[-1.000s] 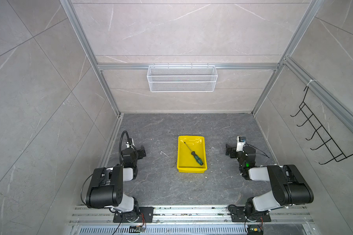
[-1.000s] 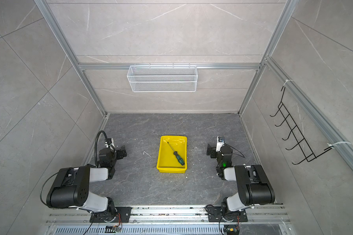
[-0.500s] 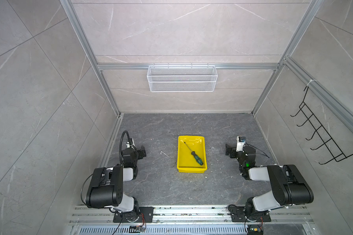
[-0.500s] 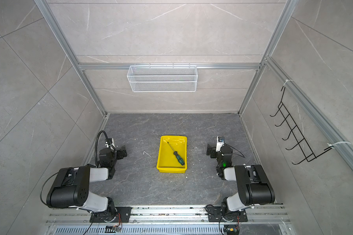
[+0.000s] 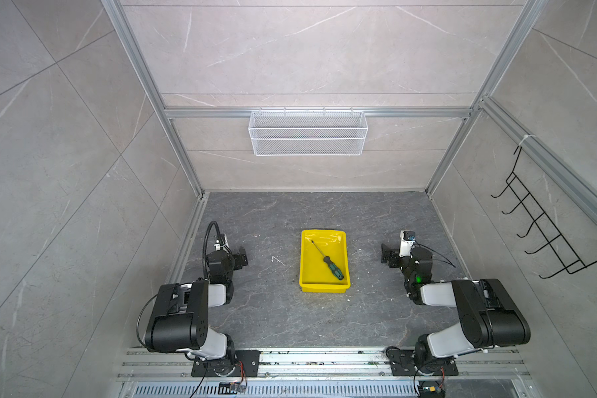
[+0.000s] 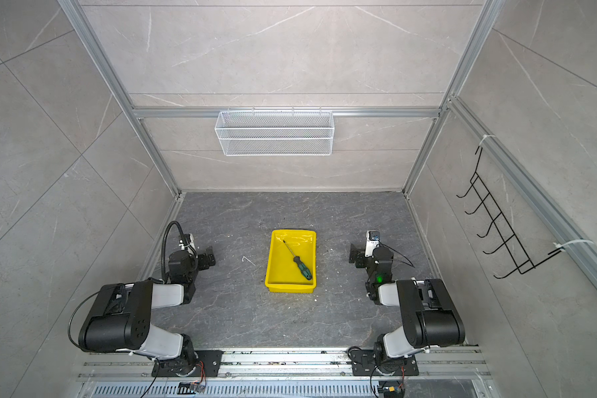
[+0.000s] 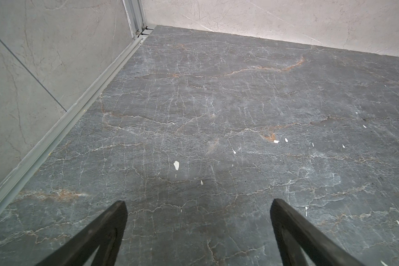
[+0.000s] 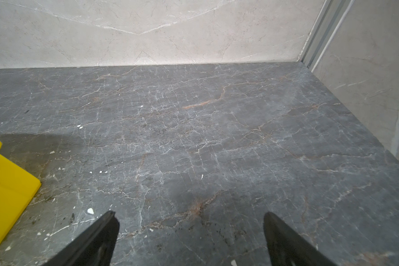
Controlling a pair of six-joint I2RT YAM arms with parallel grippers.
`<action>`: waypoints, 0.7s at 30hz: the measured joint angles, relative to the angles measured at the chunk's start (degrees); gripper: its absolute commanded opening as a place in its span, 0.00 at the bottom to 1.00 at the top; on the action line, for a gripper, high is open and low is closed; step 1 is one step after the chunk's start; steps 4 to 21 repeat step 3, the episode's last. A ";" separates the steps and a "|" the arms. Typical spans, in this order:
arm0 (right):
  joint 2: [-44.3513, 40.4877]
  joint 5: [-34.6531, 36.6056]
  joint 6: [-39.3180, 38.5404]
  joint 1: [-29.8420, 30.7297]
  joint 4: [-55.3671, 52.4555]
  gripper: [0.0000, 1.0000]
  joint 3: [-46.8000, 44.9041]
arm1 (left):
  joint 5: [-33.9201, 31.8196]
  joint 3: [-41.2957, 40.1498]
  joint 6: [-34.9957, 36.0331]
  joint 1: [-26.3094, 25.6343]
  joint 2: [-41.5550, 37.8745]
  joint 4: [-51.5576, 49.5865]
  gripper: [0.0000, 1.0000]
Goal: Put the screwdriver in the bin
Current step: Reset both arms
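bin (image 5: 310,275): bright yellow shallow tray at the centre of the frame in both top views, resting on the dark grey stone tabletop (image 5: 273,310); one corner shows at the left edge of the right wrist view
screwdriver (image 5: 326,259): lies flat inside the bin, slanted, green-and-black handle toward the bin's lower right corner, thin shaft tip toward its upper left corner; free of both grippers
left gripper (image 7: 197,207): fingers spread wide over bare tabletop in the left wrist view, nothing between them; in both top views it sits left of the bin, well apart from it
right gripper (image 8: 190,218): fingers spread wide, nothing between them; in both top views it sits right of the bin, well apart from it
arms: left arm (image 5: 180,320) and right arm (image 5: 486,317) folded low toward the lower edge of the frame
wire mesh basket (image 5: 307,132): white, hung on the back wall rail, above the centre of the frame
hook rack (image 5: 545,227): black wire, on the side wall at the right edge of the frame
flecks (image 7: 176,165): small, white, scattered on the tabletop
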 measured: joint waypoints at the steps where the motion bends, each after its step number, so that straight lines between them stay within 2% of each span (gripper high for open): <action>1: 0.00 0.00 0.00 0.00 0.00 0.99 0.07 | -0.22 0.00 0.00 -0.02 0.00 0.00 1.00; 21: 0.00 0.00 0.00 0.00 0.00 1.00 0.13 | -0.33 0.00 0.02 -0.04 0.00 -0.02 1.00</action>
